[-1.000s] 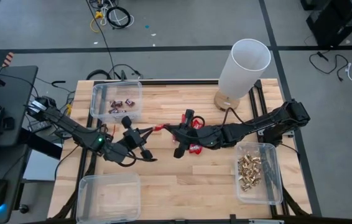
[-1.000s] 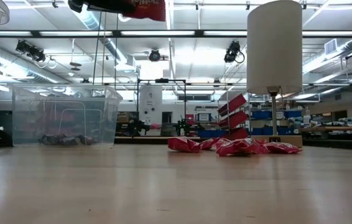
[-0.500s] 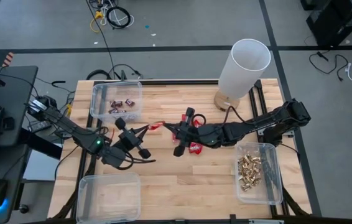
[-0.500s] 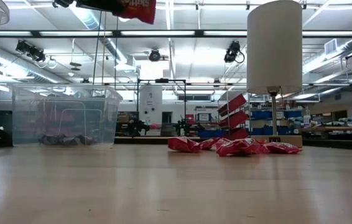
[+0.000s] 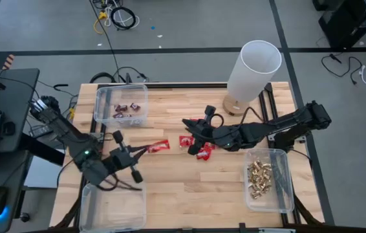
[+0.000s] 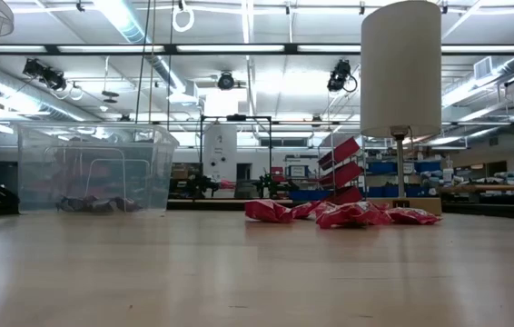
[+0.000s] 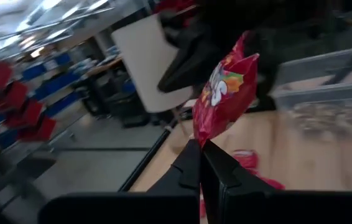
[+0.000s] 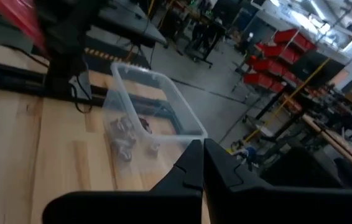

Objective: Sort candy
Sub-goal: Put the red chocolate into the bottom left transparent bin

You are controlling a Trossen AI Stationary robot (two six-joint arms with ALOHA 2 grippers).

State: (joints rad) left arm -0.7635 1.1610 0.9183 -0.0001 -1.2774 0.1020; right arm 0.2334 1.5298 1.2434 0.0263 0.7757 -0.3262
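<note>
My left gripper [image 5: 145, 150] is shut on one shiny red packet [image 5: 159, 146], carried over the table between the far-left bin and the near-left bin. In the left wrist view the packet [image 7: 222, 87] stands up from the fingers. My right gripper [image 5: 184, 134] is shut and empty, hovering by the remaining red packets [image 5: 202, 151], which lie flat on the wood mid-table [image 6: 339, 213]. Dark mini bars [image 5: 123, 110] lie in the far-left bin, gold-foil pieces [image 5: 259, 178] in the right bin. My left gripper pinches the red packet by one end edge [image 7: 204, 142] between its two fingers. The packet is lifted clear of the table and sticks out past the fingertips toward the table's right side.
A clear near-left bin [image 5: 113, 204] sits just below my left arm. A tall white lamp [image 5: 253, 68] stands at the far right of the table [image 6: 400, 68]. The far-left bin [image 8: 157, 106] shows in the right wrist view. Bare wood lies along the near middle.
My left gripper has carried the red packet away from the right gripper, toward the table's near-left corner and the near-left bin, and out of the low view. My right gripper, still shut, has drawn back slightly toward the table's right and turned.
</note>
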